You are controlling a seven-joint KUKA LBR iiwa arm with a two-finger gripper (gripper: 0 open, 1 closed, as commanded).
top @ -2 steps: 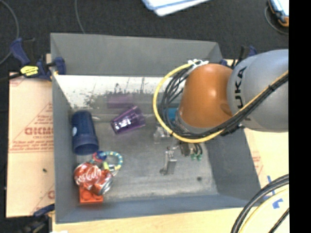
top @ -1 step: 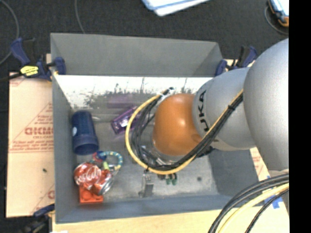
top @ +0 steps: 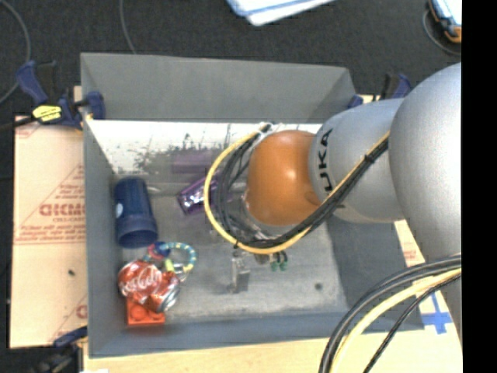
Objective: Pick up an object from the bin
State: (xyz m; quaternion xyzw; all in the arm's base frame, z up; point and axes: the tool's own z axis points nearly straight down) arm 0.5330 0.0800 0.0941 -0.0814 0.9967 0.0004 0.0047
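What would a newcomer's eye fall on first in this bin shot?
The arm's orange wrist cover, ringed by cables, looms over the middle of the bin, with the gripper below it over bare grey floor. By the left wall lies a dark blue cup, and in the near left corner a small heap: a crumpled red can, a multicoloured ring and an orange block.

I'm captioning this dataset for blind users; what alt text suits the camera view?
A robot arm reaches from the right into a grey bin, its tool low over the floor's middle. Left of it lie a blue cup, a purple packet, a crumpled red can and an orange block.
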